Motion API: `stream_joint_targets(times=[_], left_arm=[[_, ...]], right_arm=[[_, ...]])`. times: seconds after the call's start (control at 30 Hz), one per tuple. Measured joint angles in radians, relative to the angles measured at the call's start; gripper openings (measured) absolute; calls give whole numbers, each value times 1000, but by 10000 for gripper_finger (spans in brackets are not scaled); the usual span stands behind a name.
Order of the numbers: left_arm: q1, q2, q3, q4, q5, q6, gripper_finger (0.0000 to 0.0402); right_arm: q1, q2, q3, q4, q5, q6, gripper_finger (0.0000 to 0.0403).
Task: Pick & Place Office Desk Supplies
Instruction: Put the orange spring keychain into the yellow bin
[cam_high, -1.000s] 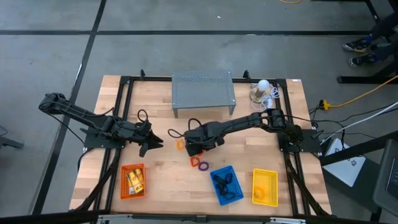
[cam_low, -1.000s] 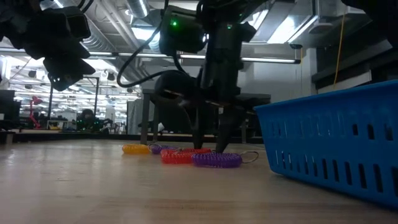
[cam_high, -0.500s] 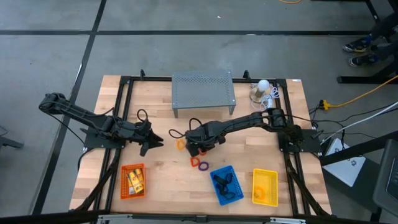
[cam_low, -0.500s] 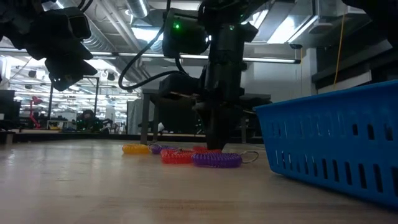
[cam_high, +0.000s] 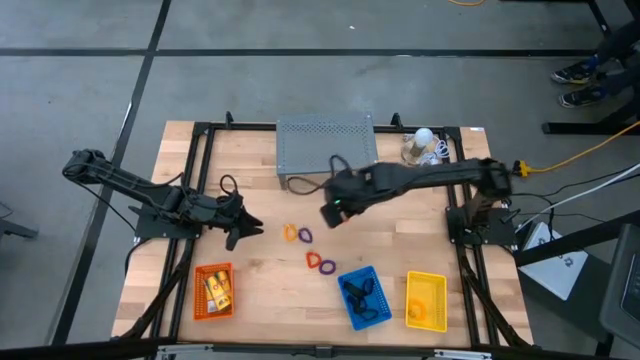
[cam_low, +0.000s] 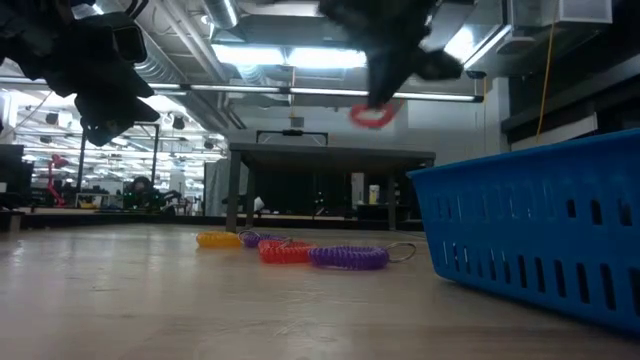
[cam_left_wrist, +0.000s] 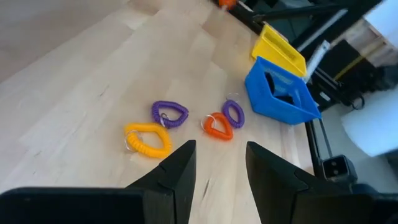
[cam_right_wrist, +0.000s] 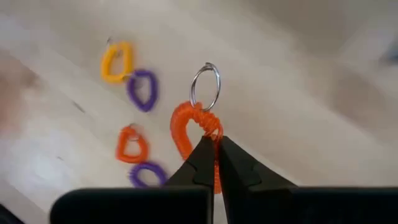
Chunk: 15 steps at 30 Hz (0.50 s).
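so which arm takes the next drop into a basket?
Right. The right gripper is shut on an orange coil loop, lifted off the table, so it can go straight to a basket. The left gripper is open, empty, near the four loops on the wood.

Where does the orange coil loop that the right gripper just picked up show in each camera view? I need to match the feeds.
High view: not discernible; hidden at the right gripper, raised in front of the grey shelf.
Low view: the orange coil loop hangs high in the air, upper middle.
Left wrist view: a blurred orange bit at the top edge, perhaps it; I cannot tell.
Right wrist view: pinched between the shut fingertips, centre.
Shared landmark: the four loops on the table.
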<state>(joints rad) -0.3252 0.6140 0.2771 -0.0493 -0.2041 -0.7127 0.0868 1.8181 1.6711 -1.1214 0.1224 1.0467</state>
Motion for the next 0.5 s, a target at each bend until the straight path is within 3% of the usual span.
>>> stream_joint_targets(times=[0.27,0.5], left_arm=[[0,-5,46,-6,88,125,134],[0,-90,137,-97,-89,272,134]], right_arm=[[27,-232,1,-179,146,81,5],[89,-327,2,-255,265,231,5]])
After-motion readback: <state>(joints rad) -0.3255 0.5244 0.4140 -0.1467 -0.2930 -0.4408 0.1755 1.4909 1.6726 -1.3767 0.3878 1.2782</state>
